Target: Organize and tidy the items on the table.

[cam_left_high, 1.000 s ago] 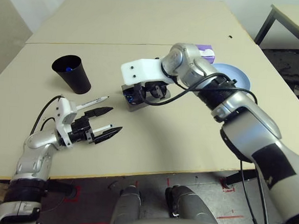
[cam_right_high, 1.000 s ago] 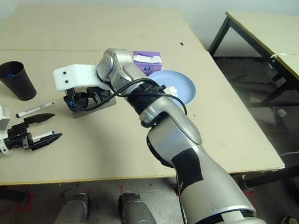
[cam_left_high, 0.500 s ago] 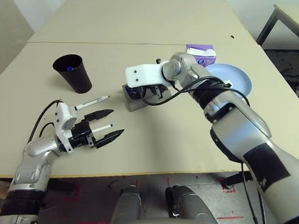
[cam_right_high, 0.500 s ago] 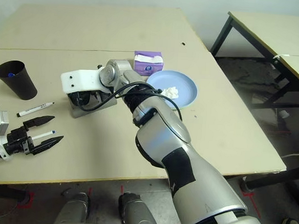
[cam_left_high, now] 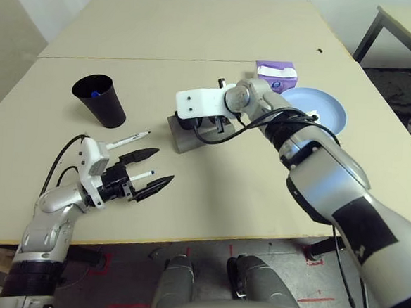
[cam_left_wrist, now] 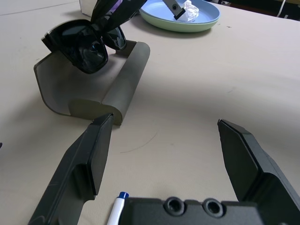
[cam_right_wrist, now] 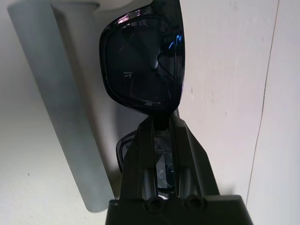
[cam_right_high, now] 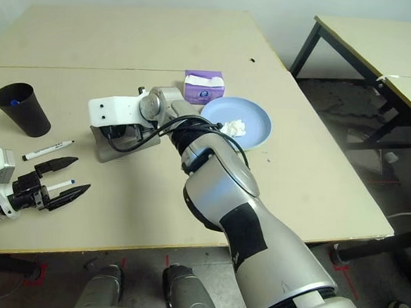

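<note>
Right now your right tool (cam_right_wrist: 161,123) is clenched on the black sunglasses (cam_right_wrist: 143,61), gripping them near the bridge between the lenses. You have them at the open grey glasses case (cam_left_wrist: 129,77), over its hollow, though you can't tell whether they touch it. Your left tool (cam_left_high: 165,167) is released, its fingers spread wide above the desk (cam_left_high: 209,196), holding nothing. Beneath it you can see the blue-capped marker (cam_right_high: 61,185), with the black-capped marker (cam_right_high: 48,150) lying just beside, between that tool and the black cup (cam_left_high: 100,103). The cup stands upright with something blue inside. Over on your right, the blue plate (cam_right_high: 254,118) sits on the green plate (cam_left_wrist: 185,25), carrying the crumpled white tissue (cam_right_high: 234,128). Near the plates is a purple tissue box (cam_right_high: 204,88).
</note>
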